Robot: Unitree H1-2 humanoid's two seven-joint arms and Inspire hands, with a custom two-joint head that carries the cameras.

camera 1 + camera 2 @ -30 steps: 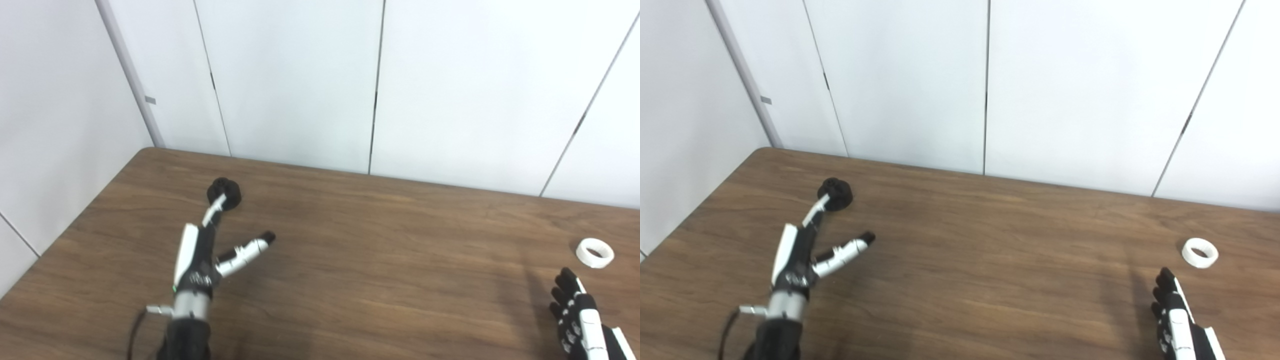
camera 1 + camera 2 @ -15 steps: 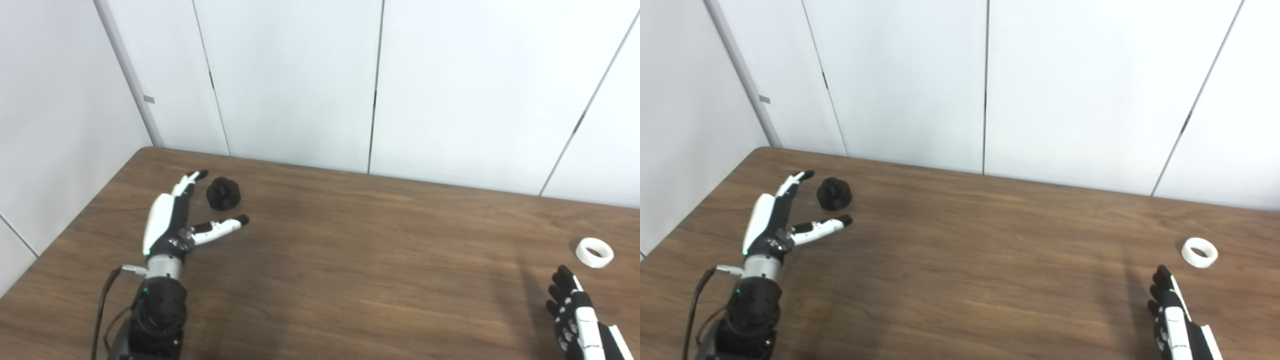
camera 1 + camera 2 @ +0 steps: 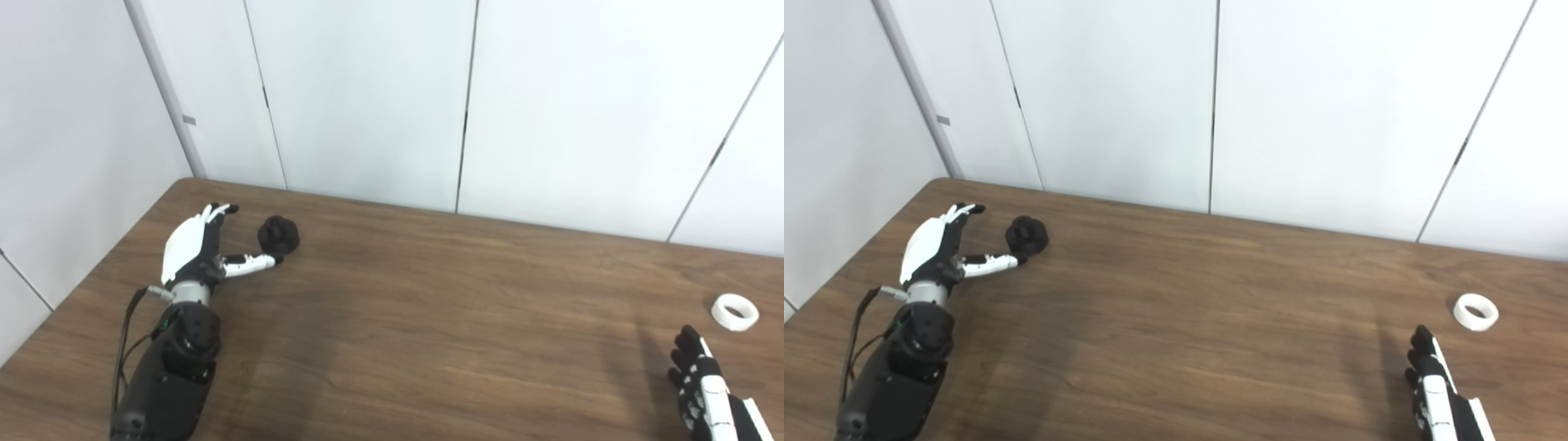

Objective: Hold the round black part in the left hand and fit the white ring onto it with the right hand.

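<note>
From my seat the two head cameras give me nearly the same picture, but not quite. The left eye view shows me more of the right hand (image 3: pixel 704 386): the dark fingers lie straight and side by side, pointing away from me, with nothing in them, low at the bottom right corner. The right eye view shows that hand farther in from the right edge, and it gives me a clearer gap between its fingertips and the white ring (image 3: pixel 1475 311), which lies flat on the wooden table (image 3: pixel 441 306) near the right side, a little beyond the hand and not touched by it.

On the far left I see the left hand (image 3: pixel 195 248) low over the table with its white back turned up. Its fingers are spread from the thumb, holding nothing; the fingers reach toward the back wall and the thumb sticks out to the right. The thumb tip sits right at the near edge of the round black part (image 3: pixel 278 235) (whether it actually touches, I cannot tell from either view).

The black part stands on the table near the back left corner, just right of the hand. It looks matte and squat, with a wider round base and a smaller knob-like top. The ring is a plain white band, open through the middle, well apart from the black part across the table.
</note>
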